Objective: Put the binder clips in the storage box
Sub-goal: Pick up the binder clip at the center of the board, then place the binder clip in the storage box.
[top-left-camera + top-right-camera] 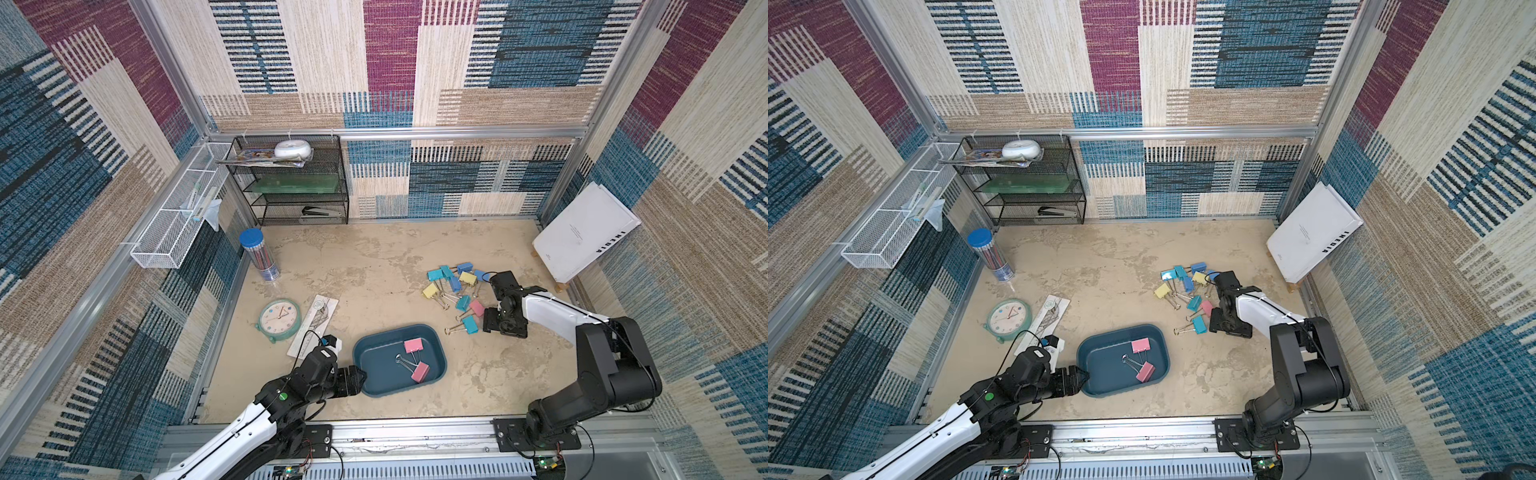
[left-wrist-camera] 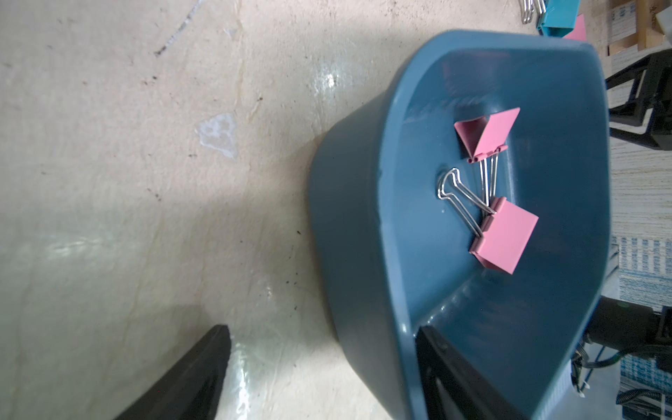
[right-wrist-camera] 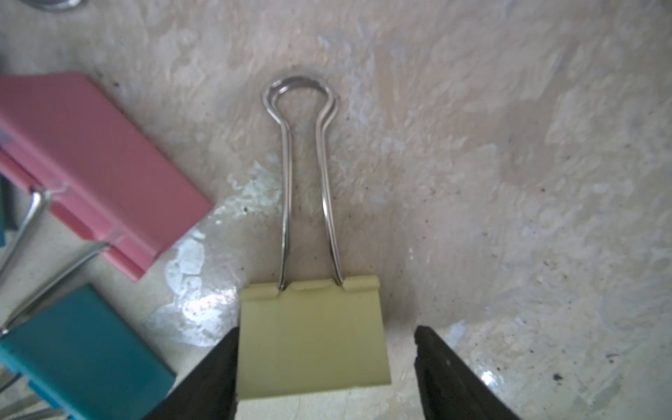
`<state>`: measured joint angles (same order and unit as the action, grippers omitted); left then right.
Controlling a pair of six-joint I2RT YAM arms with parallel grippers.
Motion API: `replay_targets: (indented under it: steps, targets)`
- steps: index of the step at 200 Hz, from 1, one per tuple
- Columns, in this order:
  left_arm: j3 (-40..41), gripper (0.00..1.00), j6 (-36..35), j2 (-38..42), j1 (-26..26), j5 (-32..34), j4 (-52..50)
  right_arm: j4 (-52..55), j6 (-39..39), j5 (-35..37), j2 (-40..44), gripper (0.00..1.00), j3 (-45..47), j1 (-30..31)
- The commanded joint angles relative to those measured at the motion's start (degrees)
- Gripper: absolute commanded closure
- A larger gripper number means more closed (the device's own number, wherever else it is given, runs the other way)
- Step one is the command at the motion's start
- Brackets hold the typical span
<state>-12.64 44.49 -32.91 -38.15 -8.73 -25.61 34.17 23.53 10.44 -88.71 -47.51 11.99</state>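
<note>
Two binder clips (image 1: 413,345) lie in the storage box (image 1: 376,361), the rest outside; right pincer (image 3: 325,329) open around a yellow clip (image 3: 312,349), left pincer (image 2: 323,327) open astride the box wall.

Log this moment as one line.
left gripper open astride dark teal plastic storage box wall | right gripper open around yellow binder clip | two pink binder clips in box
</note>
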Motion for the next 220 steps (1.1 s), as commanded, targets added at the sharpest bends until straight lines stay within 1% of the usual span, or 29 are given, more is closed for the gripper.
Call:
replay_targets:
  steps: [1,15,29,39,60,87,101,111,125,144,165,182,201,220]
  targets:
    - [0.3,0.16,-1.3,-0.4,0.0,-0.2,-0.4,1.5,1.3,1.9,-0.2,0.31,0.4,0.1]
    - [0.3,0.16,-1.4,-0.4,0.0,-0.3,-0.4,0.8,1.3,1.9,0.6,0.37,0.3,0.1]
    - [0.3,0.16,-1.4,-0.2,0.0,-0.3,-0.4,0.7,1.1,0.5,0.8,0.45,0.0,0.1]
    - [0.2,0.16,-1.4,-0.1,0.0,-0.2,-0.6,0.4,1.3,0.2,0.8,0.53,0.1,0.1]
    - [0.3,0.16,-1.3,0.3,0.0,-0.2,-0.8,0.5,1.5,0.0,2.0,0.61,0.0,0.1]
    - [0.3,0.16,-1.4,0.3,0.0,-0.3,-0.8,3.9,1.6,1.0,6.9,0.64,-4.1,0.1]
    - [0.2,0.16,-1.5,0.3,0.1,-0.2,-0.9,5.8,1.3,-1.2,9.6,0.65,-7.1,0.6]
    - [0.2,0.16,-1.4,0.3,0.0,-0.1,-1.0,6.2,1.2,-4.2,11.2,0.66,-8.6,2.0]
    - [0.2,0.16,-1.4,0.3,0.0,-0.1,-0.9,6.0,2.5,-8.6,12.3,0.67,-10.0,6.5]
    - [-0.1,0.16,-1.5,0.2,0.0,-0.1,-1.0,4.9,6.3,-10.6,11.5,0.69,-11.5,17.6]
    - [-0.3,0.16,-1.6,0.0,0.0,0.2,-0.9,2.1,11.4,-10.8,7.0,0.69,-13.3,31.3]
    - [-0.4,0.16,-1.4,-0.3,0.0,0.5,-0.7,0.1,13.2,-10.3,2.2,0.69,-16.1,40.0]
    - [-0.4,0.16,-1.3,-1.0,0.0,0.5,-0.3,0.4,10.8,-10.2,-3.2,0.67,-19.0,45.2]
    - [-0.4,0.16,-1.4,-1.9,0.0,0.6,0.0,1.3,8.5,-10.8,-7.3,0.67,-19.5,46.6]
